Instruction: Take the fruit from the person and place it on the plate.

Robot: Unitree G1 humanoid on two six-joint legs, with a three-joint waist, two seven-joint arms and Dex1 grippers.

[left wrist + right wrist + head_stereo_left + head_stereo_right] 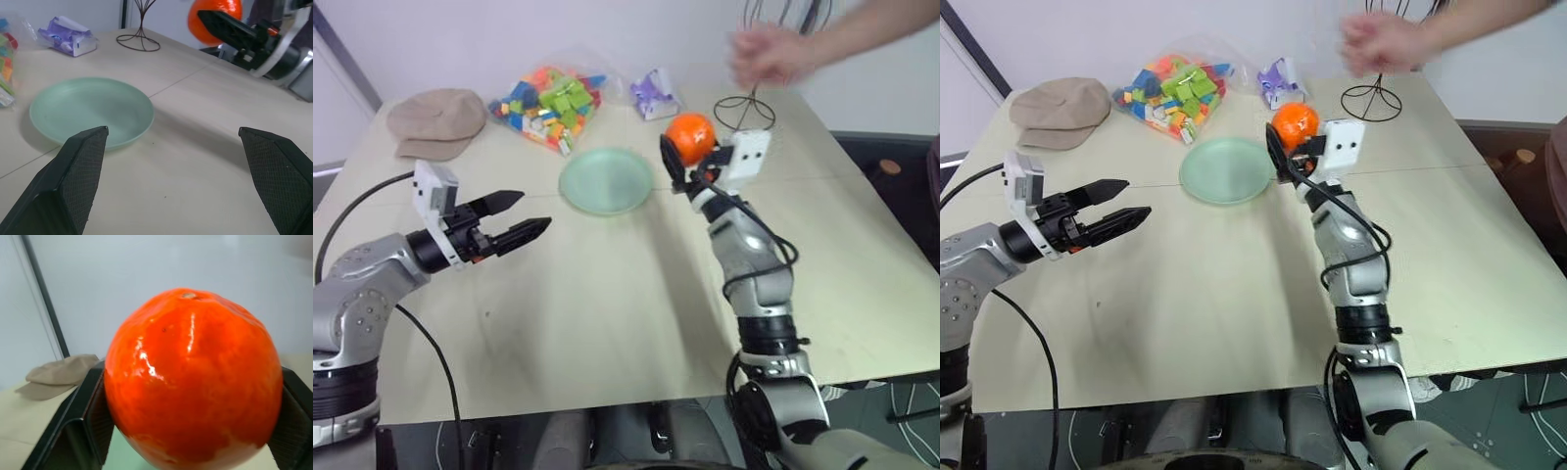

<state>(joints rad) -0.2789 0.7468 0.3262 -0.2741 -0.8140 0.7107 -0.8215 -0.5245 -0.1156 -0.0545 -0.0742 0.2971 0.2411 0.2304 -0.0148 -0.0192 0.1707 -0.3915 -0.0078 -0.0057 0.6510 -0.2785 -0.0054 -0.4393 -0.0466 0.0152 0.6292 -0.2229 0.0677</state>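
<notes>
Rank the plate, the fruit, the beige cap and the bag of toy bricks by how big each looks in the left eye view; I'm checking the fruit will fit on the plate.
Largest to smallest:
1. bag of toy bricks
2. beige cap and plate, too alike to rank
3. fruit, held above the table in the right gripper, so nearer the camera, yet clearly smaller than the plate

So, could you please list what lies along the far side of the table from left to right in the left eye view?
Beige cloth cap → clear bag of colourful toy bricks → small purple-and-white packet → round bright orange fruit held in the right gripper → black wire stand.
</notes>
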